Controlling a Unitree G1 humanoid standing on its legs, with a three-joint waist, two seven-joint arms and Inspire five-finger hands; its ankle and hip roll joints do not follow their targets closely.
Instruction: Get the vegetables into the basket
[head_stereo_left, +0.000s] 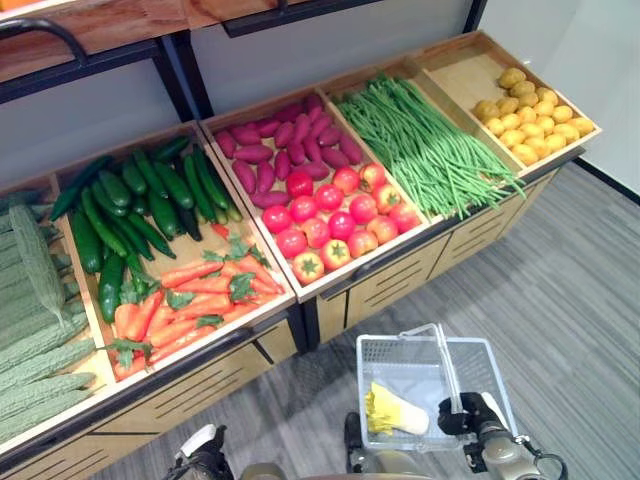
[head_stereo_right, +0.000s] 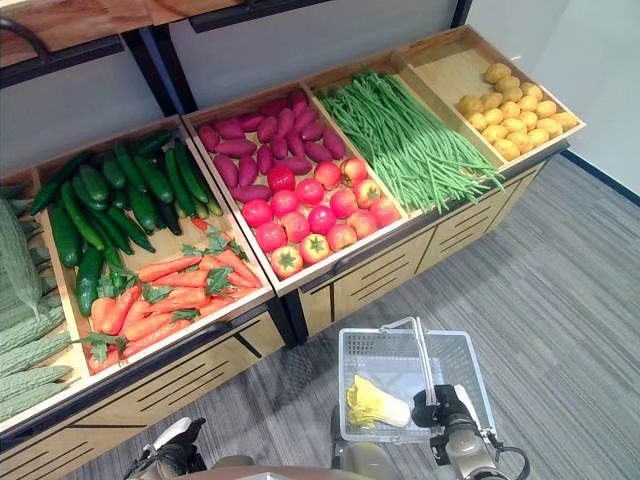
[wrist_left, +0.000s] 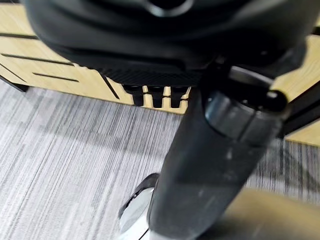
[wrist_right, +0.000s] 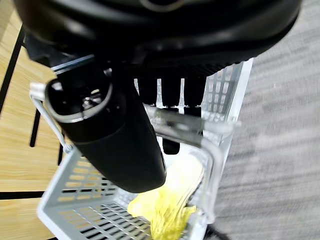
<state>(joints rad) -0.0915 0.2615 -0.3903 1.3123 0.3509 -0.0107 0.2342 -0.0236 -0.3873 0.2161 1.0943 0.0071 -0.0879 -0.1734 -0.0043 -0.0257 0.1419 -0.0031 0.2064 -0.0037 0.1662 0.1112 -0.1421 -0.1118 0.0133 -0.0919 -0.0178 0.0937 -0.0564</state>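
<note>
Right robot hand (wrist_right: 150, 100) clamped on basket (head_stereo_left: 385, 352) handle, left robot hand (wrist_left: 165, 95) state unclear

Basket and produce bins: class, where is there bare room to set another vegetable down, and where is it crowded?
The basket, held by the right hand, has bare floor behind the yellow-white vegetable. The bin holding the potatoes shows bare wood at its rear. The tomatoes, carrots and cucumbers are tightly packed.

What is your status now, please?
Right hand shut on basket handle. Left hand low, idle. One yellow vegetable inside basket. Nothing in the way.
</note>
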